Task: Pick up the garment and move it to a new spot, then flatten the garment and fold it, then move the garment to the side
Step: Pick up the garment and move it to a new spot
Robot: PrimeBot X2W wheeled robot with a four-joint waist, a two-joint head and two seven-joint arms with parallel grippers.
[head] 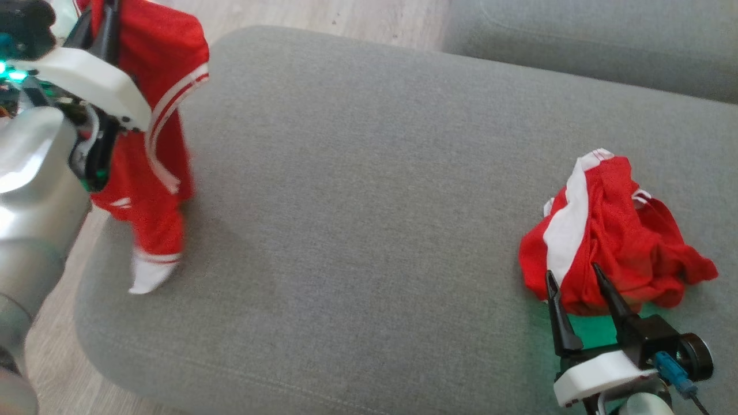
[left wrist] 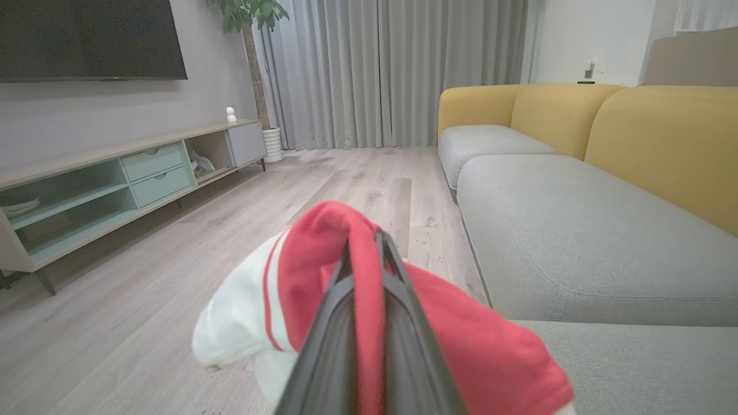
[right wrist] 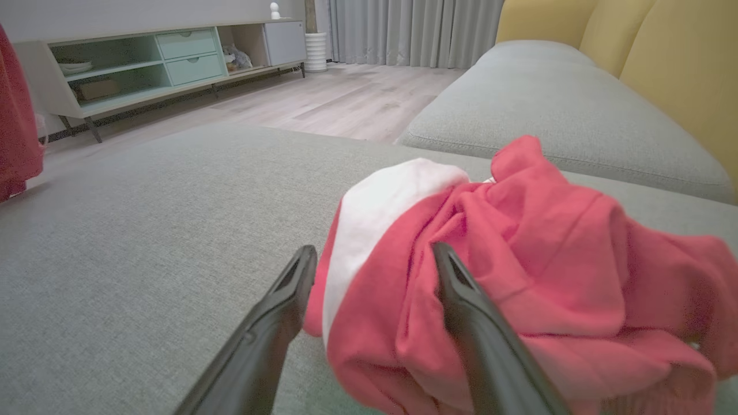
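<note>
The left claw (left wrist: 364, 248) is pinched narrow on a fold of the red jersey (head: 173, 57), with cloth squeezed between its two dark fingers. The jersey hangs from it at the left end of the grey sofa seat cushion (head: 357, 190), striped red-and-white trim facing out and a white tip at the bottom (the blur hides whether that tip touches the cushion). The pale left forearm (head: 34, 190) stands in front of part of the hanging cloth.

Well apart, at the right end of the same cushion, lies a crumpled red garment (head: 622, 242) with a broad white band. The right claw (head: 573, 274) is spread wide at its near edge. In the right wrist view one finger (right wrist: 473, 311) lies against the red folds, and the other sits just beside the white band. A green glow (head: 594, 331) falls on the cushion under this claw.

Between the two heaps the cushion is bare grey fabric. A second grey cushion (head: 576, 40) lies beyond it, with yellow backrests (left wrist: 663, 144) behind. Across the wood floor (left wrist: 173, 300) stand a low media console (left wrist: 115, 173), a dark television (left wrist: 86, 34), a potted plant (left wrist: 248, 11) and grey curtains (left wrist: 403, 69).
</note>
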